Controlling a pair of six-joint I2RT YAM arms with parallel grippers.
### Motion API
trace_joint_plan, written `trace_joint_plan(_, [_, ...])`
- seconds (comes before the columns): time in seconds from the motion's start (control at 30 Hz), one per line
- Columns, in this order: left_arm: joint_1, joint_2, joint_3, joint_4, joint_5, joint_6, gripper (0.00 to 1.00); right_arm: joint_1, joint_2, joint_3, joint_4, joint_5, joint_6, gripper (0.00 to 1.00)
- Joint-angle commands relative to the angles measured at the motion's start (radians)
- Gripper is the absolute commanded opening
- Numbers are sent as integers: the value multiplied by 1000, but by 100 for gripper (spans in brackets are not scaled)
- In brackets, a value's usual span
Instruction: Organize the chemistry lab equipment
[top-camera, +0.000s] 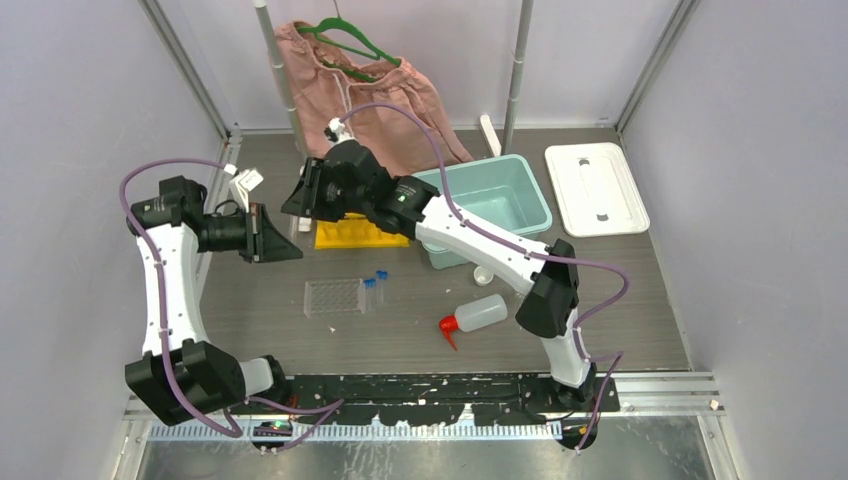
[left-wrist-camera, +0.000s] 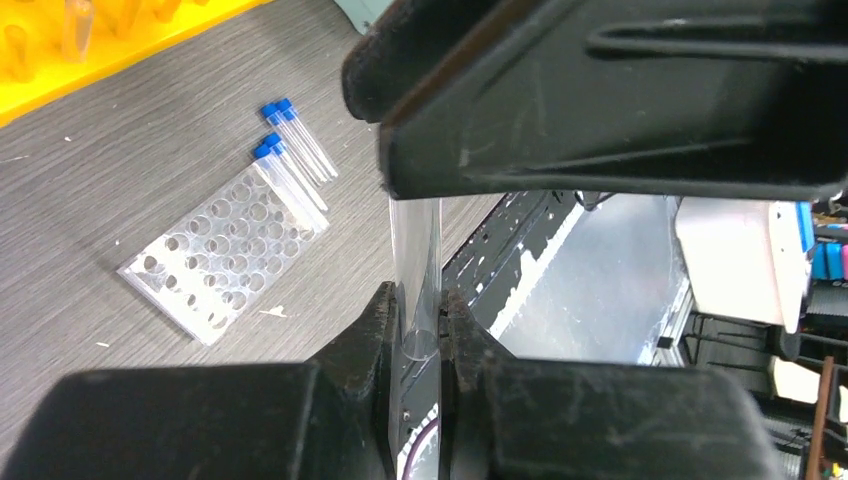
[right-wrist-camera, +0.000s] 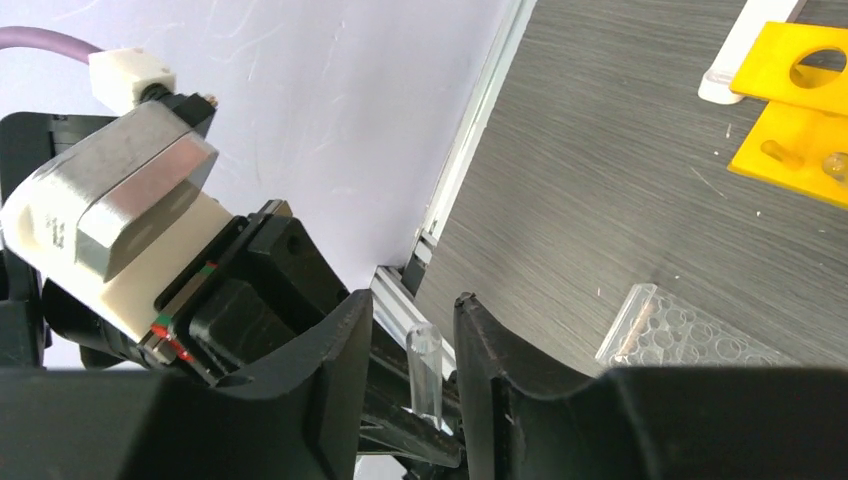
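Over the left far part of the table (top-camera: 620, 300) the two arms meet tip to tip. The left gripper (left-wrist-camera: 418, 312) is clamped on the lower end of a clear glass tube (left-wrist-camera: 416, 245), its pads pressed against both sides of the glass. The tube is held in the air and its upper end reaches up under the right gripper (right-wrist-camera: 412, 312). The right wrist view shows that gripper's fingers spread, one on each side of the tube, with a sliver of space between each finger and the glass. Just right of the meeting grippers lies the yellow rack (top-camera: 355, 233). Nearer than it, the clear rack (top-camera: 333, 296) lies flat on the table, and four blue-capped vials (top-camera: 375, 285) lie on their sides just beside its right end. Further right, a white squeeze bottle (top-camera: 478, 314) lies on its side with its red nozzle pointing left. A small white cup (top-camera: 483, 275) stands between the bottle and a teal bin (top-camera: 532, 190). A white lid (top-camera: 596, 188) lies right of the bin, and pink shorts (top-camera: 385, 110) hang at the far side.
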Motion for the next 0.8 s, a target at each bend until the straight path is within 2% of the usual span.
trace_joint_plan(0.0, [-23, -55, 18, 3, -14, 30, 0, -6, 0, 67, -56, -111, -44, 40])
trace_joint_plan(0.2, [-33, -58, 18, 6, -21, 28, 0, -10, 31, 141, -143, -172, -94, 42])
trace_joint_plan(0.4, [-48, -64, 20, 5, -19, 26, 0, -16, 41, 156, -151, -188, -104, 41])
trace_joint_plan(0.63, [-56, -72, 21, 4, -27, 33, 0, -44, 43, 166, -158, -203, -120, 29])
trace_joint_plan(0.77, [-59, -71, 19, 8, -31, 27, 0, -53, 38, 163, -159, -210, -127, 13])
